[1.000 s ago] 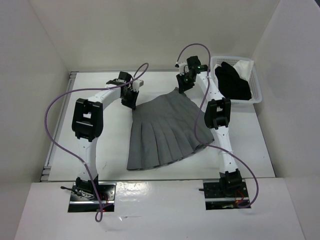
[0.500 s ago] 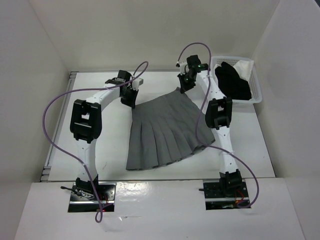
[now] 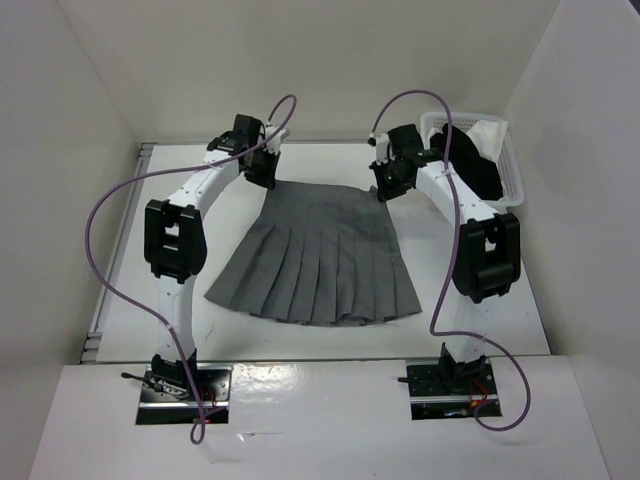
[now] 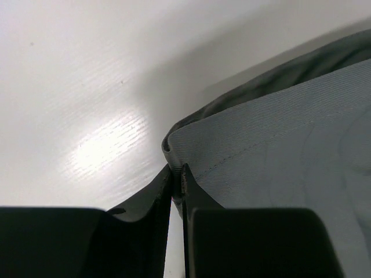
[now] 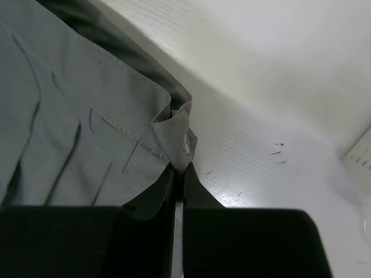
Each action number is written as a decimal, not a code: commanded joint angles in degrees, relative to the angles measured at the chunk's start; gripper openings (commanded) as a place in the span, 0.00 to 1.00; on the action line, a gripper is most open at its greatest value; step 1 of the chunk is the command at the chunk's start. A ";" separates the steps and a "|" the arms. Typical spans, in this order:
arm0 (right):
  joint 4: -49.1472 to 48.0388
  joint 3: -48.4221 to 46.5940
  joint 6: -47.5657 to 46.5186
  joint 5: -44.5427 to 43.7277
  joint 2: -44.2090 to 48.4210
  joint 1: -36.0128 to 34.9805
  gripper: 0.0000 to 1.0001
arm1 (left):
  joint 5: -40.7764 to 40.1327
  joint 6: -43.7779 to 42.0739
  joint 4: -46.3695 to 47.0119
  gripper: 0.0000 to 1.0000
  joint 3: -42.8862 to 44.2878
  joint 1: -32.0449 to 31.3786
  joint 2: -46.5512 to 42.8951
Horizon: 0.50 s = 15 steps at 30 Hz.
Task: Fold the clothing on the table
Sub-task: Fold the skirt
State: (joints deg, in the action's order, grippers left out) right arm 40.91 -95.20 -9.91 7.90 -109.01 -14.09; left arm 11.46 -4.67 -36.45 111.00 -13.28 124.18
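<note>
The skirt (image 3: 320, 260) was spread out in the middle of the table (image 3: 520, 290), its waistband held at both ends and its hem lying on the table. Its narrow waistband pointed to 12 o'clock. Its wide hem fanned out toward 6 o'clock, near the arm bases, and the pleats ran straight from band to hem.

The left hand (image 3: 262, 175) sat at the skirt's 11 o'clock corner. In the left wrist view this hand (image 4: 177, 174) was pinched nearly closed on the very end of the waistband, with the grey cloth (image 4: 278, 150) stretching away toward 3 o'clock over the white table (image 4: 87, 87).

The right hand (image 3: 387, 186) sat at the 1 o'clock corner. In the right wrist view it (image 5: 179, 171) was clamped tight on a small bunched fold of the waistband's end. The skirt (image 5: 69, 116) ran off toward 9 o'clock, and bare table (image 5: 278, 87) showed toward 2 o'clock. Whether either corner was raised off the table could not be told.

A basket (image 3: 512, 190) stood at 2 o'clock from the skirt, at the table's far right corner. It held a black garment (image 3: 470, 165) and a white cloth (image 3: 490, 130).
</note>
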 commanded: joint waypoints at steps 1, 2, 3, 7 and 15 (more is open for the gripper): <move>-7.68 4.92 -0.02 -4.29 1.08 0.02 0.00 | 1.19 -1.84 -1.79 0.16 6.31 0.36 2.55; -8.81 4.93 -0.02 -4.30 1.08 0.55 0.00 | 1.19 -1.84 -2.31 0.16 7.38 -0.16 3.08; -8.83 4.93 -0.02 -5.69 1.08 0.55 0.00 | 1.80 -1.84 -2.31 0.16 8.35 -0.17 3.09; -10.84 3.01 -0.54 -7.89 0.03 1.08 0.00 | 2.51 -2.97 -2.84 0.16 11.16 -0.17 3.61; -12.08 -6.04 -1.69 -12.29 -6.47 1.61 0.00 | 2.51 -3.51 -2.23 0.16 12.40 -0.17 3.61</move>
State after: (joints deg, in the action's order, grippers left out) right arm 32.34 -96.51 -10.39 -0.36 -114.45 -13.13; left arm 13.54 -6.26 -38.98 121.30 -13.65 127.66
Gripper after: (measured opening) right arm 0.027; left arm 0.162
